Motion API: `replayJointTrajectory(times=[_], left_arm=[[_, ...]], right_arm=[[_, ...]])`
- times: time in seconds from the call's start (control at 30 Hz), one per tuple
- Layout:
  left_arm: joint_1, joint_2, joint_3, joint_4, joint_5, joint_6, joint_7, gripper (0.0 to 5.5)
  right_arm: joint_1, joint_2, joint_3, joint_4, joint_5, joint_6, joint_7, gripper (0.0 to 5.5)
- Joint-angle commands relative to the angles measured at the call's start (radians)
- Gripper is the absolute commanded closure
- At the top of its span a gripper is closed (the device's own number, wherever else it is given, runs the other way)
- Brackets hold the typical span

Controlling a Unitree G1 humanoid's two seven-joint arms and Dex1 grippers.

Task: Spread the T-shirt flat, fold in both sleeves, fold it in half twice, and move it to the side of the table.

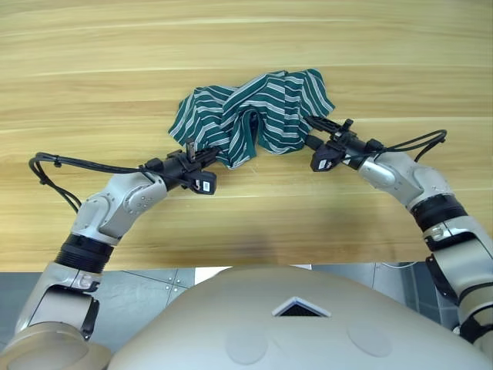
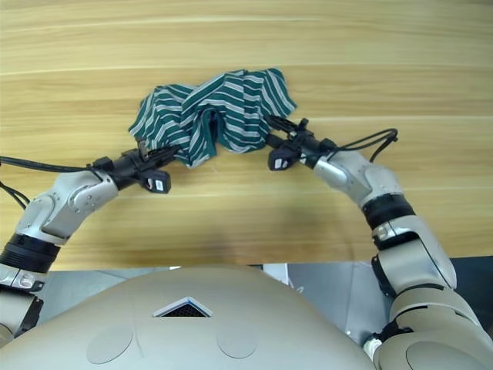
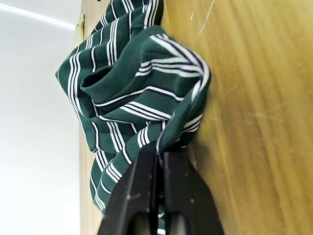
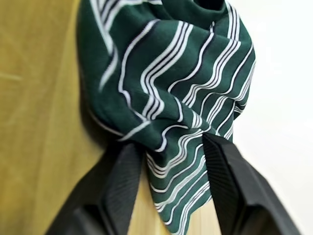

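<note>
Left fingers (image 3: 142, 188) are clenched on a fold of the striped green T-shirt (image 1: 266, 108), which lies bunched mid-worktop (image 1: 231, 38). Right fingers (image 4: 222, 169) straddle another fold, spread apart. Spreading flat looks like the step in hand: the right should pinch, then both pull apart.

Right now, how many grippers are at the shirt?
2. The left gripper pinches the shirt at its near left edge; the right gripper straddles its near right edge, fingers apart.
</note>
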Motion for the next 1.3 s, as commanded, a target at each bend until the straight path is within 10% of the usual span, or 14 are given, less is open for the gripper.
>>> replayJointTrajectory(times=[0.03, 0.57, 1.07, 1.3], left_arm=[[0.013, 0.005, -0.019, 0.031, 0.015, 0.014, -0.005, 5.50], [0.026, -0.027, 0.054, 0.047, -0.127, -0.011, 0.082, 5.50], [0.413, 0.017, 0.153, -0.241, -1.083, -0.292, -0.175, 5.50], [-0.185, -0.152, 0.282, 0.270, -1.025, -0.182, -0.112, 5.50]], right_arm=[[0.070, -0.009, 0.049, 0.033, -0.036, 0.008, 0.045, 3.92], [0.090, -0.025, 0.013, 0.006, 0.020, 0.008, 0.007, 5.47], [0.648, -0.271, -0.426, -0.645, 1.373, -0.265, 0.436, 5.47], [0.040, -0.023, -0.446, -0.307, 1.137, 0.074, 0.314, 5.47]])
